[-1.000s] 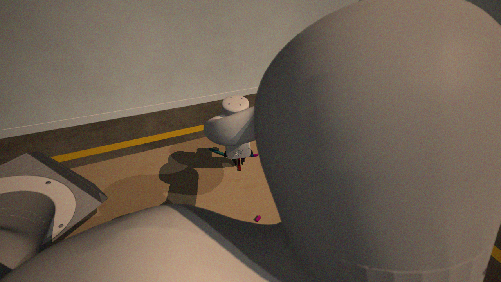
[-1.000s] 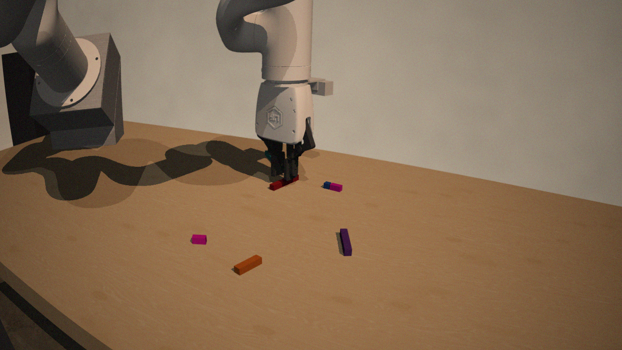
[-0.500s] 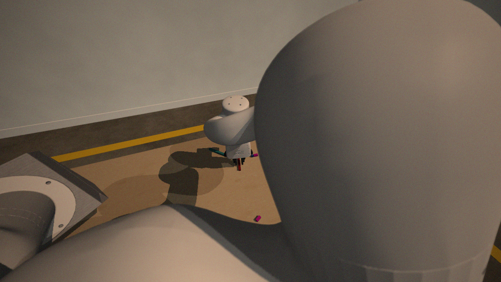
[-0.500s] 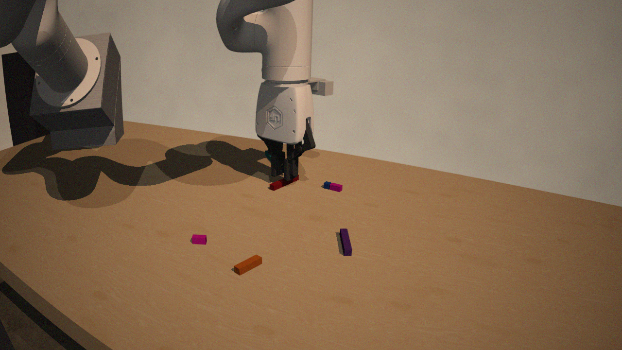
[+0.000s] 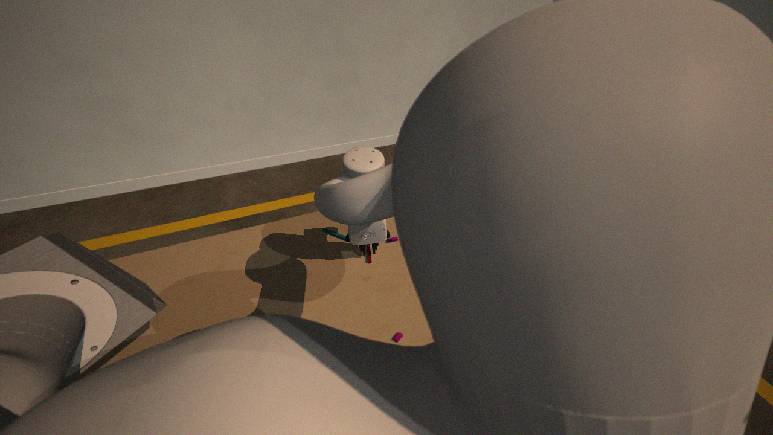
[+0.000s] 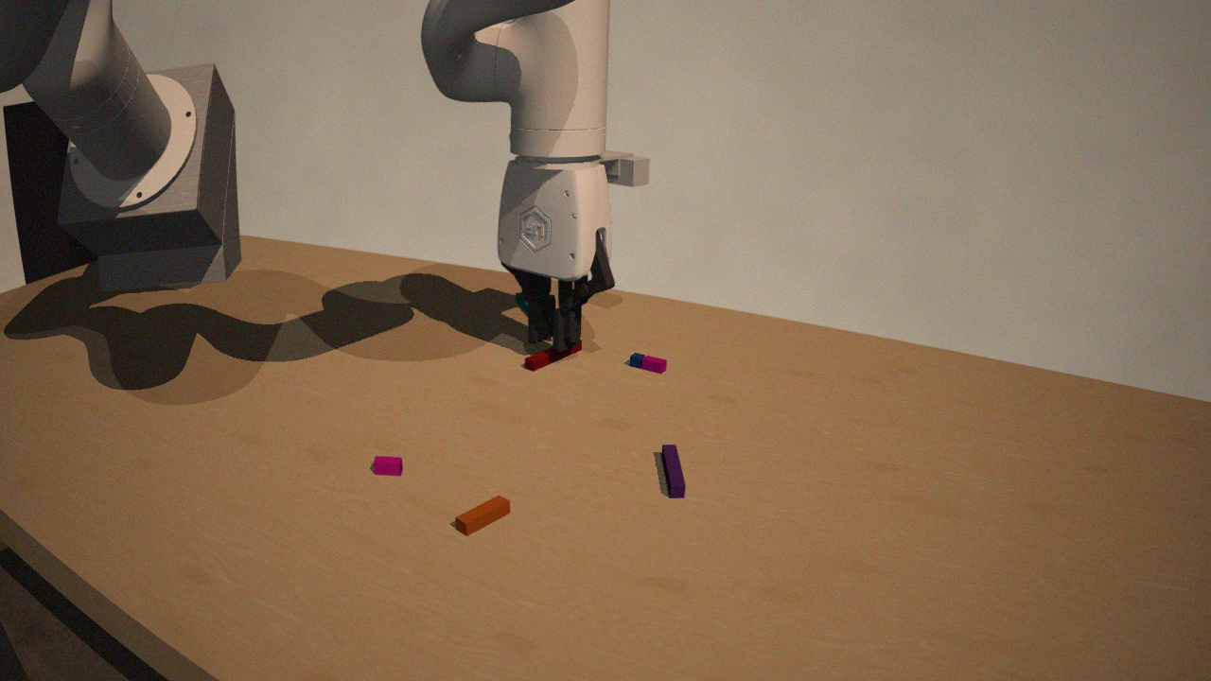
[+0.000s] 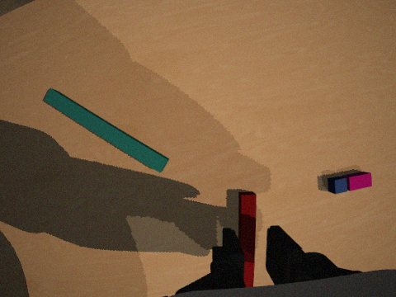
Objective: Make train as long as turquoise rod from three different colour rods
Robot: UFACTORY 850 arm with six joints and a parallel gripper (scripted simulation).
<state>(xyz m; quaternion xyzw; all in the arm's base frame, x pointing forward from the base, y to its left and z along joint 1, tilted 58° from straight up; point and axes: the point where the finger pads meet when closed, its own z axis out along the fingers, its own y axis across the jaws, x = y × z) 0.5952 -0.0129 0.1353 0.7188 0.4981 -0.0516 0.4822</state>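
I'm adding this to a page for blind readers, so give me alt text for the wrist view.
A robot's claw stands open around a red rod; a turquoise rod lies to the left, with blue and magenta rods end to end at right.

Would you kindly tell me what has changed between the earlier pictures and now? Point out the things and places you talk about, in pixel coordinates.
Nothing has visibly moved, and nothing was visibly gripped or released. The end effector [image 5: 368, 249] [image 6: 554, 340] [image 7: 249, 247] remains around the red rod [image 5: 369, 259] [image 6: 536, 361] [image 7: 247, 206]; the orange rod [image 6: 483, 515] and purple rod [image 6: 673, 471] stayed put.
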